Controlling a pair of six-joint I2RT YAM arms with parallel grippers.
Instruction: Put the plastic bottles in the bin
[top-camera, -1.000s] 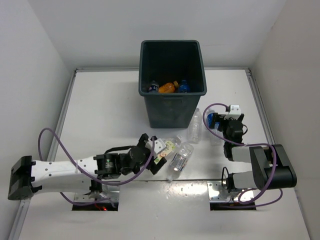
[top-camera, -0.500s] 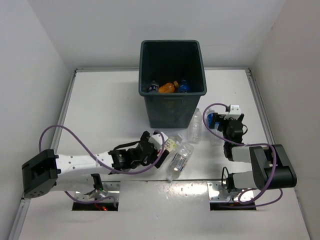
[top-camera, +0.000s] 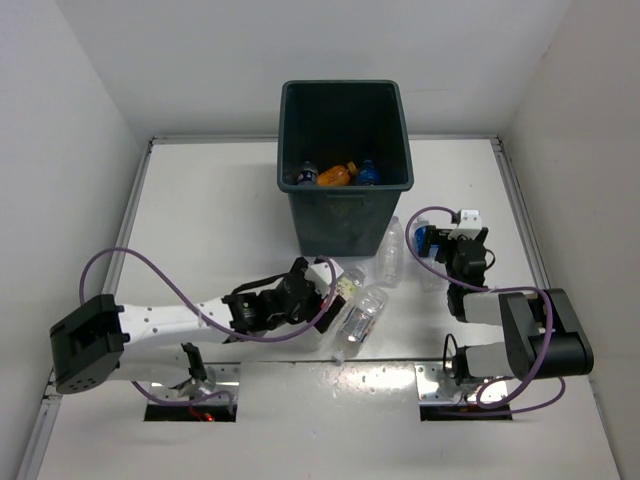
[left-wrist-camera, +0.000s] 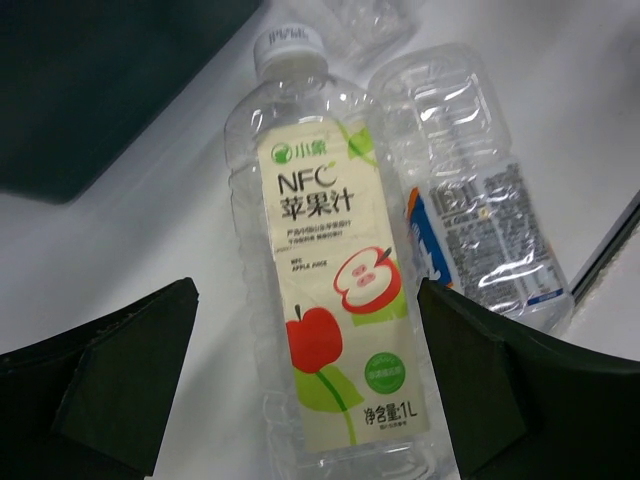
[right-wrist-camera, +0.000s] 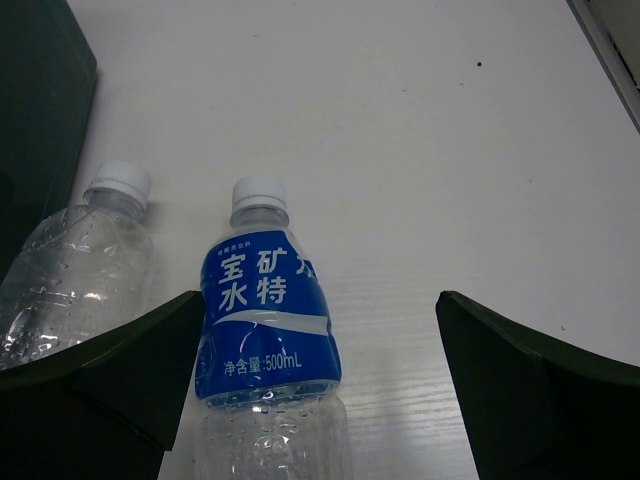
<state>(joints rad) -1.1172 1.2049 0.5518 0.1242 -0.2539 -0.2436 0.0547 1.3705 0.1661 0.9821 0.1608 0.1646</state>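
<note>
Near the tall dark grey-green plastic bin (top-camera: 345, 225), on the white worktop (top-camera: 200, 220), we see our left gripper (left-wrist-camera: 305, 290) spread wide, grasping nothing, over a clear apple-labelled plastic bottle (left-wrist-camera: 330, 300) lying flat. Our right gripper (right-wrist-camera: 320, 300), equally released, frames a clear blue-labelled bottle (right-wrist-camera: 265, 320). An orange bottle (top-camera: 335, 175) lies inside the bin.

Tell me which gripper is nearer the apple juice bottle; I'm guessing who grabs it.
Left. The left gripper hangs open, straddling the apple juice bottle. The right gripper is farther right, open over the blue-labelled bottle.
</note>
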